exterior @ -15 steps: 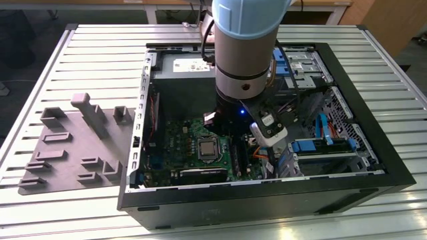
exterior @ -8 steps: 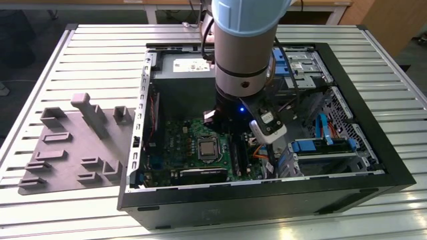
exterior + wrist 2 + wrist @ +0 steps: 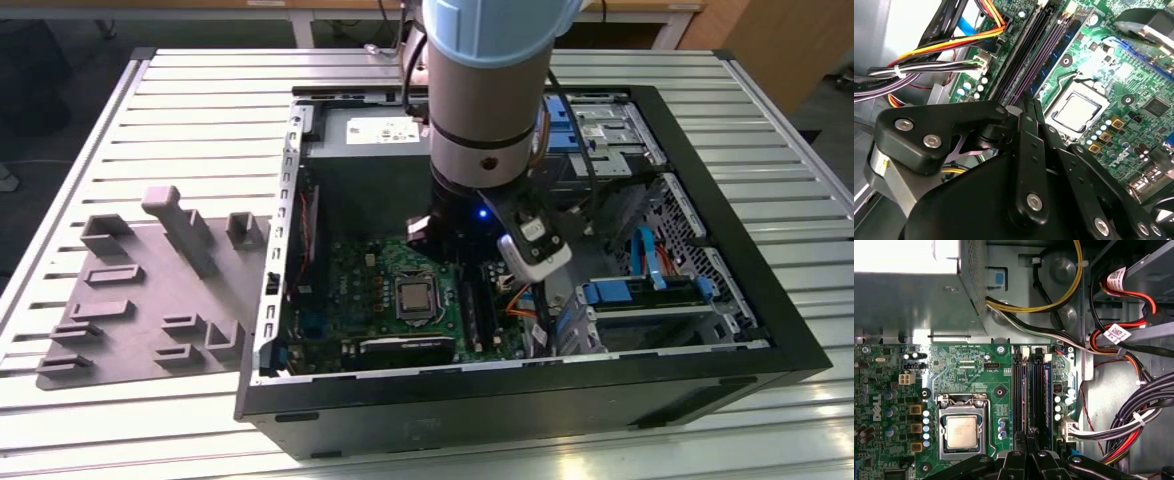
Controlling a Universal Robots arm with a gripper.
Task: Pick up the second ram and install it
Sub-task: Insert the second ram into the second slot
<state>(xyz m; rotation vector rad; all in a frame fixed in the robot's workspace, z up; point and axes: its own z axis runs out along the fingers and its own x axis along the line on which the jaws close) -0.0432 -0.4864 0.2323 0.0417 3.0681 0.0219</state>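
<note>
My gripper [image 3: 1029,432] is down inside the open computer case [image 3: 747,330], over the long black memory slots of the green motherboard [image 3: 350,285]. Its fingers are shut, tips [image 3: 1027,102] together at the near end of one slot. The second ram [image 3: 1027,390] shows edge-on as a thin dark strip that stands in that slot and runs straight out from between the fingertips. In the exterior view the arm [image 3: 487,100] reaches down into the case and hides the fingers.
A silver processor [image 3: 961,431] sits in its socket beside the slots. Bundles of coloured cables [image 3: 1134,425] lie on the other side. The grey power supply [image 3: 367,130] fills the case's far end. A grey holder tray [image 3: 147,300] lies on the table at the exterior view's left.
</note>
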